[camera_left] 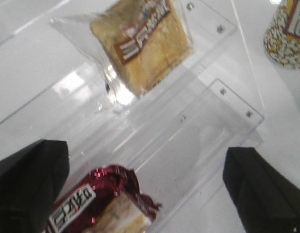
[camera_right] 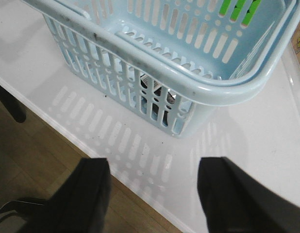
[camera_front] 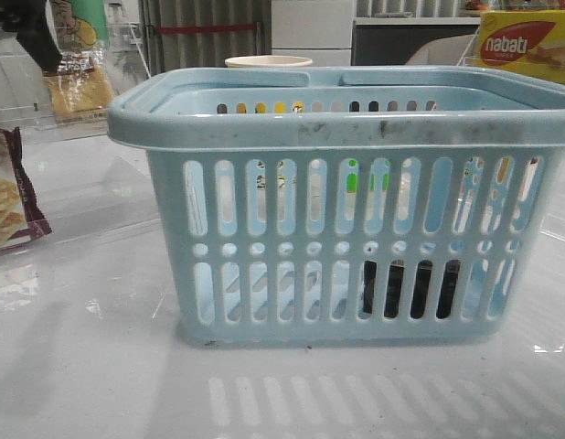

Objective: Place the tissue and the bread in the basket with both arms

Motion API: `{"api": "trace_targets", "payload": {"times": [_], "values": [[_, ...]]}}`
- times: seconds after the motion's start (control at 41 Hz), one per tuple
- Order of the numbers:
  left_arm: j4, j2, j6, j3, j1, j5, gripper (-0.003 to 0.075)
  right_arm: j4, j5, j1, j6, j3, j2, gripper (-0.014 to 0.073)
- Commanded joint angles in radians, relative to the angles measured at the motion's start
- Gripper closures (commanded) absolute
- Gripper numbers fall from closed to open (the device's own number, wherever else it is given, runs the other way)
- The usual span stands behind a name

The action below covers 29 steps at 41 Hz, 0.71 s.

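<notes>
The light blue basket (camera_front: pixel 356 128) stands mid-table and also shows in the right wrist view (camera_right: pixel 198 87). The black tissue pack (camera_front: pixel 410 288) lies inside it at the lower right, seen through the slots, and shows as a dark shape in the right wrist view (camera_right: pixel 152 90). The bread (camera_front: pixel 77 90) in its clear bag rests on a clear acrylic stand at the far left (camera_left: pixel 145 43). My left gripper (camera_left: pixel 145 150) is open, short of the bread, and not touching it. My right gripper (camera_right: pixel 154 165) is open and empty, beside the basket over the table's front edge.
A maroon-edged snack packet (camera_front: pixel 8 192) lies at the left, and in the left wrist view (camera_left: pixel 101 204) it sits near the left finger. A yellow nabati box (camera_front: pixel 525 41) is at the back right. A paper cup (camera_front: pixel 269 61) stands behind the basket. A patterned cup (camera_left: pixel 291 34) stands near the stand.
</notes>
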Motion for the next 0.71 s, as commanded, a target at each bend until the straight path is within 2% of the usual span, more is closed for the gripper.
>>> {"api": "trace_targets", "payload": {"times": [0.0, 0.366, 0.61, 0.683], "values": [[-0.051, 0.020, -0.010, -0.093, 0.014, -0.123, 0.0033, -0.003, -0.068, 0.001, -0.004, -0.024, 0.002, 0.0096], [-0.051, 0.168, -0.010, -0.136, 0.019, -0.415, 0.0033, -0.003, -0.068, 0.001, -0.004, -0.024, 0.002, 0.0096], [-0.051, 0.223, -0.010, -0.136, 0.019, -0.472, 0.0038, -0.003, -0.068, 0.001, -0.004, -0.024, 0.002, 0.0096], [-0.051, 0.229, -0.010, -0.136, 0.019, -0.474, 0.0075, -0.003, -0.068, 0.001, -0.004, -0.024, 0.002, 0.0096]]}}
